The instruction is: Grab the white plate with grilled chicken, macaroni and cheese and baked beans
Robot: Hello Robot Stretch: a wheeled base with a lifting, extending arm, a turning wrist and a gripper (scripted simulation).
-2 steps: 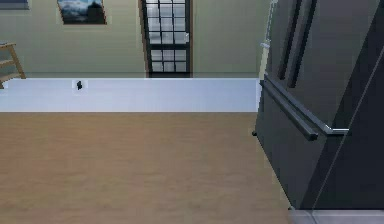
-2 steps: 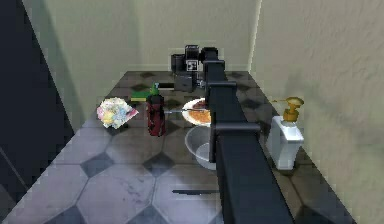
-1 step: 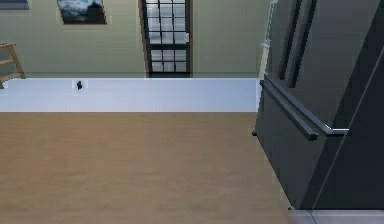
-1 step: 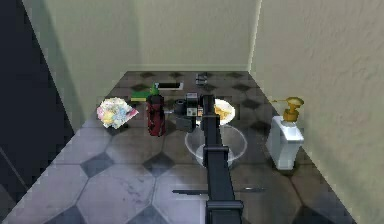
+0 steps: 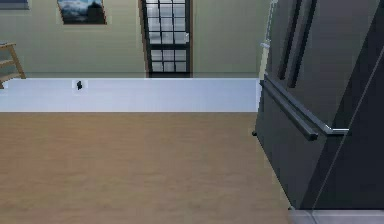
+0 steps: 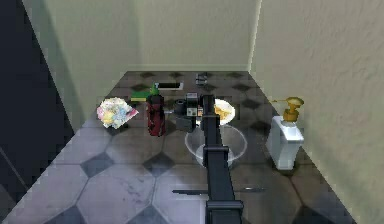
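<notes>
Two views, two quite different scenes. The forward view looks over a wood floor point(image 5: 130, 165) that meets a pale strip of floor point(image 5: 150, 95), where one small dark thing point(image 5: 78, 86) sits, too small to name. A dark fridge point(image 5: 320, 110) with long handles stands on that view's right. On the far wall are a door point(image 5: 167, 38) with glass panes and a picture point(image 5: 82, 10), and a bit of wooden furniture point(image 5: 10, 62) shows at the left edge.

The arm side view looks down on a counter point(image 6: 110, 175) of pale marbled tiles with small dark diamonds between them, partly in shadow, set in a pale-walled corner. The arm point(image 6: 220, 175) rises from the bottom edge, with the claw point(image 6: 189, 109) at its far end, left of two white squares point(image 6: 210, 107).

The plate point(image 6: 229, 112), white-rimmed with yellow food on it, lies on the counter just right of the arm's far end, on the other side of the squares from the claw. Whether they touch cannot be told, nor whether the claw holds anything, as things stand on the counter around it.

A dark red bottle point(image 6: 155, 118) stands just left of the claw, with a green thing point(image 6: 143, 95) behind it and a colourful heap point(image 6: 117, 112) farther left. A white soap dispenser point(image 6: 284, 140) with a gold pump stands near the right wall. A clear glass bowl stands on the counter beneath the arm.

Any print on the bottle or dispenser is too small to read.
</notes>
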